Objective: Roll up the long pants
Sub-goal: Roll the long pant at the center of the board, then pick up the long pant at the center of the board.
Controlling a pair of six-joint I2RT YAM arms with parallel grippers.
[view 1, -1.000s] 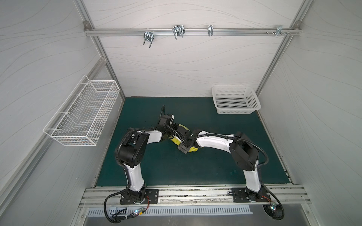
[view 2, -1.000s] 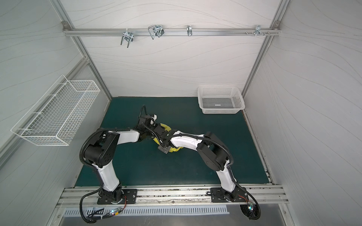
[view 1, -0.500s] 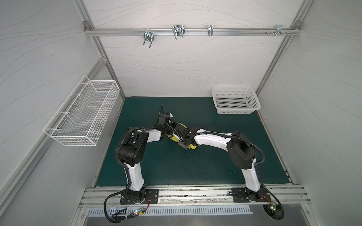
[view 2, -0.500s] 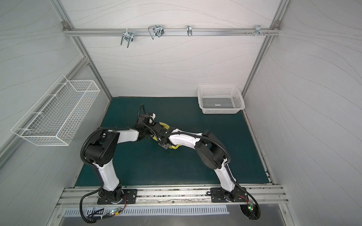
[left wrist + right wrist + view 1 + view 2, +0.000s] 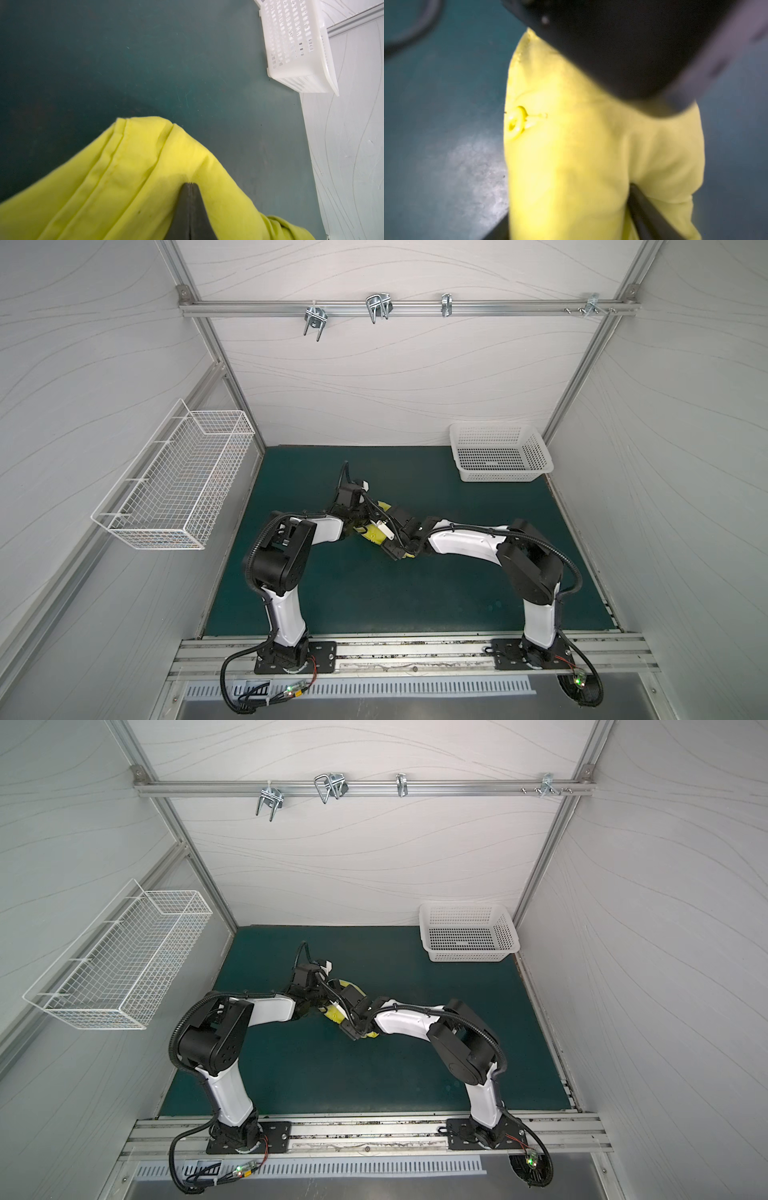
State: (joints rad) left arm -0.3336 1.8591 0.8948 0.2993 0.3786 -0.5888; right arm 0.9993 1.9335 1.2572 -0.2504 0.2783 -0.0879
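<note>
1. The long pants (image 5: 375,533) lie as a compact yellow-green bundle near the middle of the table (image 5: 374,605), hemmed in between your two arms. In both top views only small patches of fabric show past the wrists.
2. Your left gripper (image 5: 190,185) is closed to a point on a pinch of the cloth, which puckers at its tip and drapes away in folded layers. That hold most likely pins the loose end so the roll can't spring open.
3. Your right gripper (image 5: 566,207) has its jaws spread wide with the bundle between them, and one finger (image 5: 645,207) lies across the fabric. It reads as straddling, not clamping, probably placed to take a fresh hold or push the roll round.
4. So little fabric lies flat that the rolling looks nearly finished.
5. The white basket (image 5: 295,45) stands well apart in the table's far corner, clear of both arms.
</note>
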